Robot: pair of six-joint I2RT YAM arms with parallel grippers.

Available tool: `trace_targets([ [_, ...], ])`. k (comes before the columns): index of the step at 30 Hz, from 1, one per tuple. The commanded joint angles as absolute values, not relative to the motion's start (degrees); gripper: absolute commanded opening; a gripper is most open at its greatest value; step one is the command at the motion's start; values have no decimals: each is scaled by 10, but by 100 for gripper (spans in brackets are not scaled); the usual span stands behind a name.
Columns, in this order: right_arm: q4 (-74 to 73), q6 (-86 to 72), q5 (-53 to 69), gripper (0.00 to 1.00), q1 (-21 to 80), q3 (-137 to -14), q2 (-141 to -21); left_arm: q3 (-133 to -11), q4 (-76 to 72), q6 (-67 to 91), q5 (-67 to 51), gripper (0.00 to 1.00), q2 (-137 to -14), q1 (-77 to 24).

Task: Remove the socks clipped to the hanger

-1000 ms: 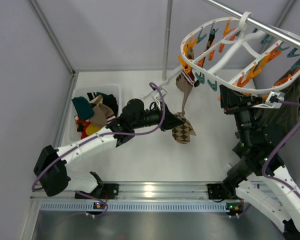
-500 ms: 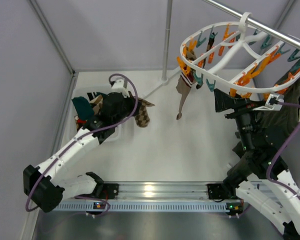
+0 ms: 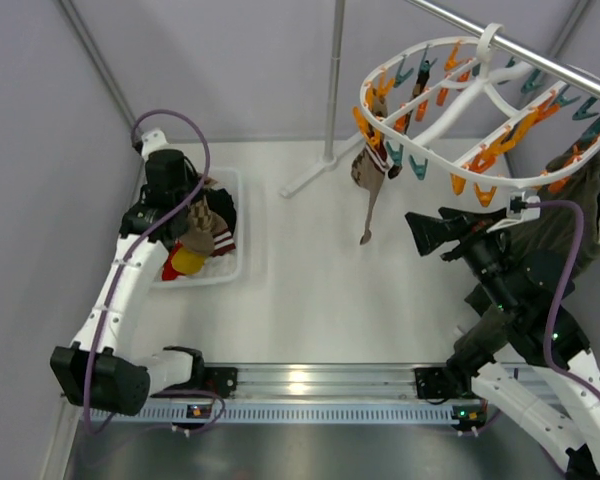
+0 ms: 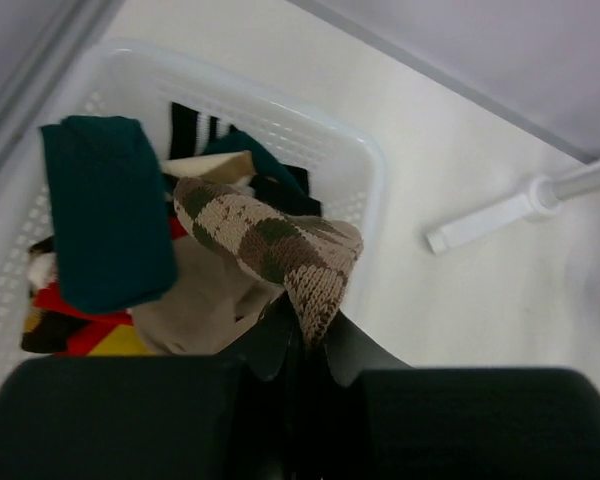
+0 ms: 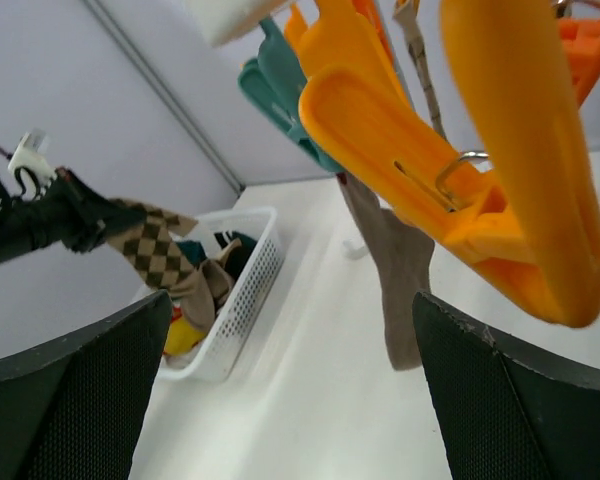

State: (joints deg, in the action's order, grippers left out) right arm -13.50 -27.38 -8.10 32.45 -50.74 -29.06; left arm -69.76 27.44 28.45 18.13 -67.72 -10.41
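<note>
The white oval hanger hangs at the upper right with orange and teal clips round its rim. One brown sock still dangles from a clip on its left side, also seen as the brown sock in the right wrist view. My left gripper is shut on an argyle sock and holds it over the white basket. A teal sock lies in that basket among other socks. My right gripper stands open below the hanger's rim with nothing between its fingers, just under an orange clip.
The basket sits at the far left by the wall. A metal rail carries the hanger, and a stand pole rises at the back. A dark green garment hangs at the right.
My left arm has swung left, carrying the argyle sock from under the hanger to above the basket. My right gripper has opened wide and drawn back down from the rim.
</note>
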Motion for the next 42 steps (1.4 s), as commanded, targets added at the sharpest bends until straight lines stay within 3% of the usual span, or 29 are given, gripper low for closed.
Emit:
trace_targets([
  [1, -191, -258, -14, 99, 315, -526, -280, -716, 309, 277, 190, 12, -716, -51],
  [4, -210, -255, -3, 99, 316, -529, -269, -720, 309, 277, 162, 36, -742, -33],
  [5, -216, -251, -3, 99, 315, -534, -265, -720, 309, 277, 156, 57, -751, -33],
  [7, -232, -248, 15, 99, 315, -539, -258, -715, 308, 282, 134, 74, -756, -33],
  [8, -236, -246, 16, 100, 315, -541, -249, -715, 308, 282, 128, 95, -756, -33],
  [9, -242, -246, 19, 99, 315, -542, -244, -715, 308, 281, 111, 98, -752, -33],
  [17, -285, -224, 39, 99, 315, -563, -200, -721, 271, 254, -35, 98, -653, -83],
  [21, -306, -214, 35, 100, 316, -576, -182, -678, 153, 221, -145, 98, -612, -169],
  [26, -321, -207, 38, 100, 315, -582, -159, -562, -159, 161, -267, 99, -571, -292],
  [29, -330, -202, 42, 99, 315, -593, -159, -526, -228, 108, -234, 98, -595, -370],
  [33, -343, -203, 46, 99, 315, -606, -156, -559, -238, 54, -98, 98, -670, -473],
  [42, -344, -215, 76, 99, 316, -603, -152, -596, -307, -10, -11, 98, -814, -502],
])
